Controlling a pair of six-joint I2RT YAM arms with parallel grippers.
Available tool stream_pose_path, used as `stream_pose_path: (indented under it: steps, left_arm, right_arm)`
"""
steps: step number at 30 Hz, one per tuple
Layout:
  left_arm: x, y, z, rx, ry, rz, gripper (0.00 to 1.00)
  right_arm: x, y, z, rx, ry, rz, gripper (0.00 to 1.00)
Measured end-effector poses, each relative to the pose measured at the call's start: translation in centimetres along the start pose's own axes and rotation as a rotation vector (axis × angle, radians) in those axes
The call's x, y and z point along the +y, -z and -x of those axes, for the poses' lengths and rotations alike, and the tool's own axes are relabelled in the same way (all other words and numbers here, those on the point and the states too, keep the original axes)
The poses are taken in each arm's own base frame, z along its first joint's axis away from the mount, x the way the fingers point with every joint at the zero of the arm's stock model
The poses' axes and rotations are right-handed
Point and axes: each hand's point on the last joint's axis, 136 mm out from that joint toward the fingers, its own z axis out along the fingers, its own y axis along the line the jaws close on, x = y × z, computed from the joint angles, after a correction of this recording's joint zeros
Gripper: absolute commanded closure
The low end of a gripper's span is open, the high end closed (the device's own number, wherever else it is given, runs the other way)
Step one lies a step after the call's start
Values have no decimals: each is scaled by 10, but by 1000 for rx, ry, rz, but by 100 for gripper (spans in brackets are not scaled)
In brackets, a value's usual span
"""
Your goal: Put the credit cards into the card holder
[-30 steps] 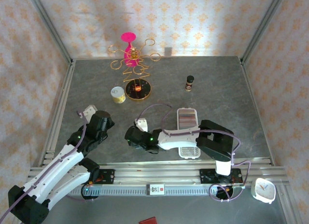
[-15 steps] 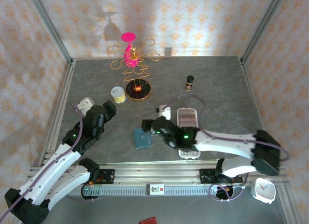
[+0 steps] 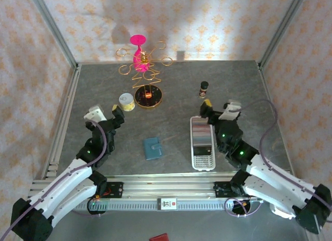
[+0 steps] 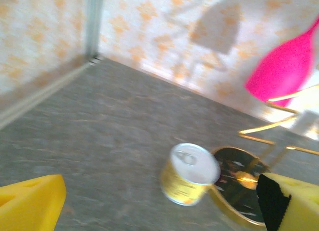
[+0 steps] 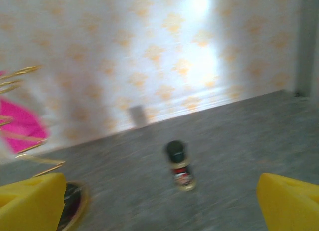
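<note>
Fingers (image 4: 31, 205) on the left gripper (image 3: 106, 113) stand spread wide, and the yellow pads (image 4: 294, 201) sit at the two lower corners of the wrist view with nothing pinched between them. The gripper hangs over the left side of the bench (image 3: 176, 80) and points toward the far edge. Ahead of it stands a yellow tin (image 3: 126, 101) with a white lid.

The right gripper (image 3: 219, 106) is just as wide open, its fingers (image 5: 31, 201) far apart and empty. It sits over the far end of the white slotted tray (image 3: 203, 160) and faces a small dark-capped spice bottle (image 3: 204, 89) that stands upright toward the bench's far edge.

The card holder (image 3: 153, 148) lies flat and folded shut on the bench, close to the near edge and roughly midway between the two arms. It is a little left of the tray, not touching it, and well apart from both grippers.

Thin pinkish-grey edges are lined up in the far half of the tray. I take them for the credit cards (image 3: 201, 130), though they are too small to tell one from another.

Near the far edge, left of centre, stands a gold wire stand (image 3: 149, 75) with a pink glass (image 3: 138, 43) on it. Its round base is just beside the tin.
</note>
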Motion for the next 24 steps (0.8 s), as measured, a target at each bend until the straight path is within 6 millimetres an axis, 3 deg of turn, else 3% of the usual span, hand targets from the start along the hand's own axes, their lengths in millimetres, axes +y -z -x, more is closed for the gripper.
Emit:
stream_pose_path:
  steps: [4, 9, 16, 24]
  left_arm:
    - [28, -10, -8, -73, -63, 125, 1]
    - [56, -26, -21, -96, -141, 253, 1]
    - [92, -48, -48, -38, -215, 363, 0]
    - [87, -72, -51, -28, -194, 282, 0]
  right_arm:
    - [-53, -19, -14, -28, 39, -120, 0]
    - [-100, -34, -45, 2, 81, -217, 0]
    - [-116, -46, -81, 53, 155, -220, 0]
    - [-136, -54, -119, 122, 193, -235, 0]
